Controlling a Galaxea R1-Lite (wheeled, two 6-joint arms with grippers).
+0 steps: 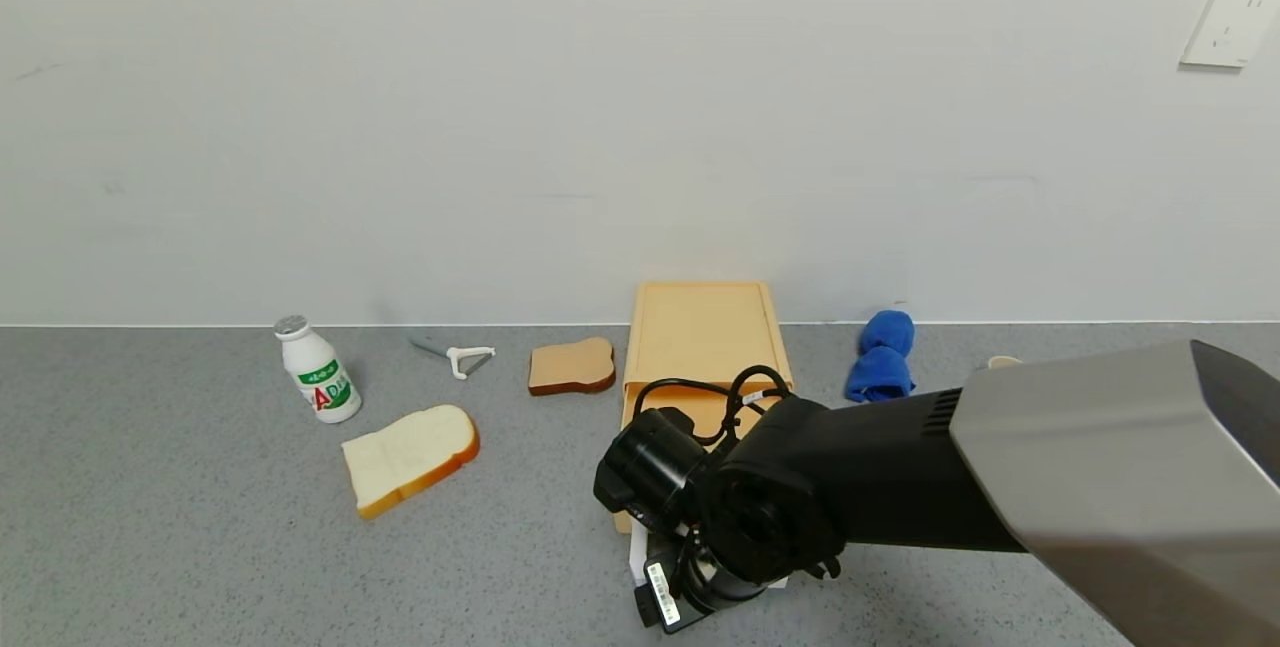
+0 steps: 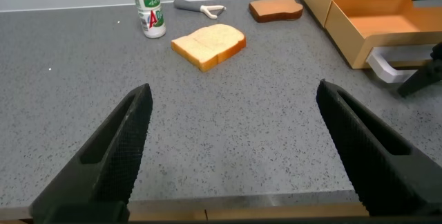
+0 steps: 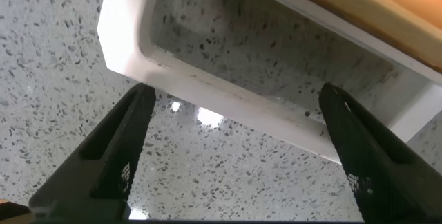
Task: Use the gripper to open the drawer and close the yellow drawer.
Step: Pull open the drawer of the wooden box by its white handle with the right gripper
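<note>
The pale yellow drawer (image 1: 700, 327) stands against the back wall with its tray pulled part way out; it also shows in the left wrist view (image 2: 366, 16). Its white loop handle (image 3: 228, 103) points to the table's front. My right gripper (image 3: 235, 155) is open just above the table at the handle, whose bar runs across between the two fingertips; I cannot tell whether they touch it. In the head view the right wrist (image 1: 740, 517) hides the drawer's front. My left gripper (image 2: 235, 148) is open and empty, well above the table near its front edge, left of the drawer.
Left of the drawer lie a brown toast slice (image 1: 572, 366), a white bread slice (image 1: 410, 457), a white peeler (image 1: 462, 357) and a small white bottle (image 1: 318, 370). A blue cloth (image 1: 882, 357) lies to the right. The wall is right behind the drawer.
</note>
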